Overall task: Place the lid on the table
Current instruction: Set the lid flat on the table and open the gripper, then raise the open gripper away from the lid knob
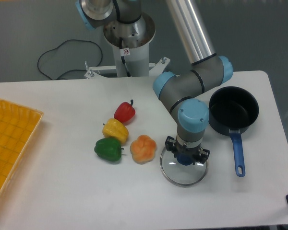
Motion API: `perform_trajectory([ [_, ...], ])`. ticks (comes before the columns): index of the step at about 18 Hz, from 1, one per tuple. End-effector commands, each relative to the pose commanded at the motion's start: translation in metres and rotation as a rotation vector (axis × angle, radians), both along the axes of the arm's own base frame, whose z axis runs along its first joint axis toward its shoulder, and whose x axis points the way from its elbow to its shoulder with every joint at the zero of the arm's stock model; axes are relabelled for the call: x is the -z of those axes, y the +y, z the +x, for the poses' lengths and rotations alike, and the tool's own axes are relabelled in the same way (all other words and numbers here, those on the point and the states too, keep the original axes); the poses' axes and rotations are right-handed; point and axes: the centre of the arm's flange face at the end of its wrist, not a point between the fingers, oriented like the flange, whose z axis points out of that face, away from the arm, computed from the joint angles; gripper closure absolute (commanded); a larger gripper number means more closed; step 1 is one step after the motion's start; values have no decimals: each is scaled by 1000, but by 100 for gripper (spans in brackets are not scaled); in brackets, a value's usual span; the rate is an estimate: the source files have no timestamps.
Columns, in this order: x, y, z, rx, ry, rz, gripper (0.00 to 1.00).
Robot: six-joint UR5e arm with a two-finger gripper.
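Pointing straight down from the bent arm, the claw [186,157] is set over the blue knob of the lid [183,171], with its two dark fingers seen on either side of the knob. Whether the knob is pinched or has been let go cannot be told from this view, because the wrist hides the fingertips.

The lid is seen low over the table [62,191], just right of the orange-brown bread roll and left of the pan's handle. It appears to lie flat, with its rim on or very near the white surface; a thin shadow is cast beneath it. The pan [233,111] stands open and uncovered behind it, so the lid is already off. The task is judged to be nearly finished: what seems left is for the knob to be released and the arm drawn up and away.

The lid is a round disc of clear glass, edged with a thin bright metal ring, and the tabletop is seen through it. The pan is dark, round and deep, with a long blue handle. Three glossy, lumpy peppers are grouped at the centre: red [125,112], yellow [115,129] and green, with the orange-brown bread roll beside them. A yellow gridded tray [9,143] is cut off by the left edge. The table is smooth, matt and white.
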Motion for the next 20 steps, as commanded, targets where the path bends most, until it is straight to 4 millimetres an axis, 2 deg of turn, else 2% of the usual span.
perform_trajectory([
  [2,0,0,0,0,1,1,26],
  [5,0,0,0,1,3,0,11],
  [9,-1,0,-1,1,5,1,9],
  [11,-3,0,-1,3,7,3,1],
  [20,-44,-2,8,23,122,-70,0],
])
